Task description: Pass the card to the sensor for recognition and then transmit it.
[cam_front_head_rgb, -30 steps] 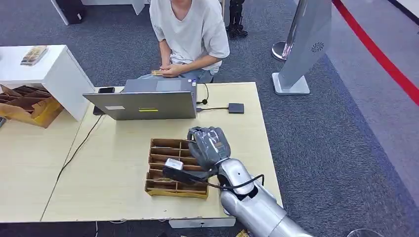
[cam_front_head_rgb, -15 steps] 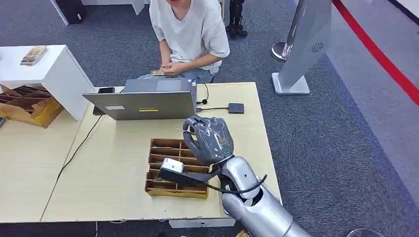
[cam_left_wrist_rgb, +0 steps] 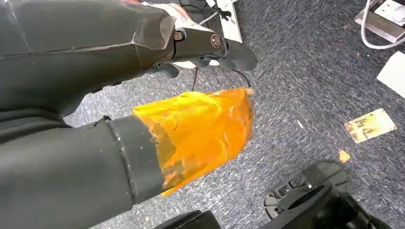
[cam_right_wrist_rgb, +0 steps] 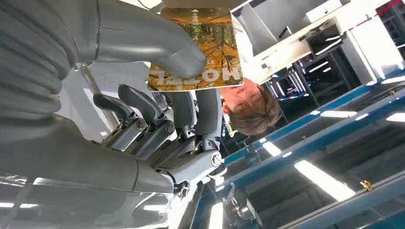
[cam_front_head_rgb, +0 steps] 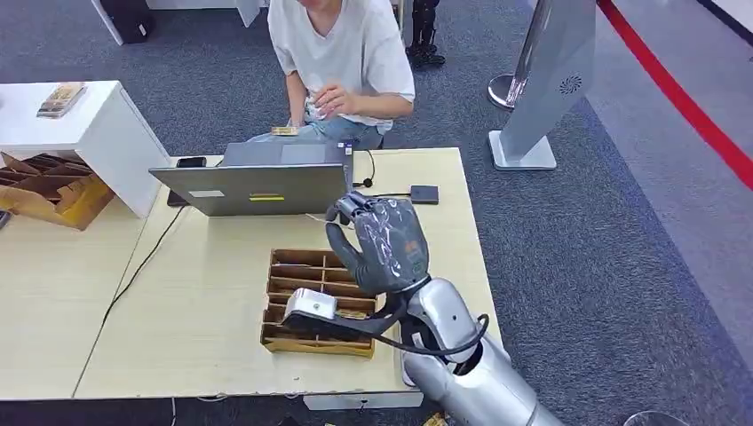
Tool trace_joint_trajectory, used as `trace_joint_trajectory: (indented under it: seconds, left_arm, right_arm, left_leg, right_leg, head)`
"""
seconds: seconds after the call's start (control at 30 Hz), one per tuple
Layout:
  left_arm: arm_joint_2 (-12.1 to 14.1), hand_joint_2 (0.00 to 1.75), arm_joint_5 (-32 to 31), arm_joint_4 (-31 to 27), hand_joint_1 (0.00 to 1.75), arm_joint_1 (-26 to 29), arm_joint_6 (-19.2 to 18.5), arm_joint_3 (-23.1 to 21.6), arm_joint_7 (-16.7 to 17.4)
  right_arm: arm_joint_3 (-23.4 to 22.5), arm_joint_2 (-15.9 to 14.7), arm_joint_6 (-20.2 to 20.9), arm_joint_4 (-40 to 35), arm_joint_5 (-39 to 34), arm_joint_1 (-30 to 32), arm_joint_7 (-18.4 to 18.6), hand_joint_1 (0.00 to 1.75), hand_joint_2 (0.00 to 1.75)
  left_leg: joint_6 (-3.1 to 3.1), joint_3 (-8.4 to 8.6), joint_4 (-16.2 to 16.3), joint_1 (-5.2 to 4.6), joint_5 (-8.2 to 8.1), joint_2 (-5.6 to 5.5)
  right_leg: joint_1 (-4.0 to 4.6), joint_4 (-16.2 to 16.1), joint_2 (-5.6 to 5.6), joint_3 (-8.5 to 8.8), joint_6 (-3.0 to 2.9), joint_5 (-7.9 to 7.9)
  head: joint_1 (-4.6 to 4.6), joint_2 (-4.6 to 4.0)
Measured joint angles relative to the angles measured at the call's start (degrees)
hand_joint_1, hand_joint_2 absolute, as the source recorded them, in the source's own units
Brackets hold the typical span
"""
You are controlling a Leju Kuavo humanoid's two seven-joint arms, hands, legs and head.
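My right hand [cam_front_head_rgb: 382,244] is raised above the table, over the far end of the wooden divided tray [cam_front_head_rgb: 293,337] and just in front of the laptop [cam_front_head_rgb: 257,186]. It pinches a card [cam_right_wrist_rgb: 200,47] with an orange forest picture between the thumb [cam_right_wrist_rgb: 162,47] and the fingers, one short edge free. The sensor [cam_front_head_rgb: 424,194], a small dark square box on a cable, lies on the table beyond and to the right of the hand. My left hand [cam_left_wrist_rgb: 210,45] hangs over the carpet with its fingers stretched out and nothing in them.
A person [cam_front_head_rgb: 342,53] sits behind the laptop with one hand [cam_front_head_rgb: 333,99] lifted. A phone [cam_front_head_rgb: 190,161] lies beside the laptop. A white cabinet [cam_front_head_rgb: 80,133] and cardboard boxes [cam_front_head_rgb: 44,191] stand at the left. A loose card [cam_left_wrist_rgb: 370,125] lies on the floor.
My right hand has risen from the tray and moved toward the laptop with the card. The person has lifted one hand from their lap.
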Motion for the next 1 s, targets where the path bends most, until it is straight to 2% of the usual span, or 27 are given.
trace_joint_trajectory:
  seconds: [0.4, 0.53, 0.8, 1.0]
  left_arm:
    - [0.0, 0.0, -0.5, 0.0, 0.0, 0.0, -0.2, -0.2, 0.0]
    - [0.0, 0.0, -0.9, 0.0, 0.0, -0.1, -0.7, -0.3, 0.0]
    - [-0.1, 0.0, -1.7, 0.0, 0.0, -0.3, -1.6, -1.3, 0.2]
    - [-0.1, 0.0, -2.0, 0.0, 0.0, -0.6, -2.0, -1.9, 0.2]
  right_arm:
    - [-0.2, 0.0, 0.9, 0.9, -0.3, -2.5, -0.1, 1.75, 1.75]
    - [-0.2, 0.0, 2.4, 1.7, 0.7, -3.7, 0.1, 1.75, 1.75]
    - [-0.1, 0.7, 6.3, 7.3, 2.5, -9.8, 2.9, 1.75, 1.75]
    - [-0.1, 1.2, 7.5, 11.8, 3.9, -13.2, 4.5, 1.75, 1.75]
  left_leg:
    - [0.0, 0.0, 0.0, 0.0, 0.0, -0.01]
    - [0.0, -0.01, 0.0, 0.0, 0.0, 0.0]
    - [-0.02, -0.01, 0.0, 0.0, 0.06, -0.01]
    - [-0.02, -0.01, 0.0, 0.0, 0.07, -0.01]
  right_leg:
    - [0.0, 0.0, -0.01, 0.0, 0.0, 0.0]
    - [0.0, 0.0, 0.0, 0.0, 0.0, 0.0]
    - [0.0, 0.0, -0.01, 0.0, -0.03, 0.06]
    - [0.0, 0.0, -0.01, 0.0, -0.03, 0.06]
  head:
    - [0.02, 0.0]
    - [0.02, 0.0]
    - [0.0, 0.0]
    - [0.02, 0.0]
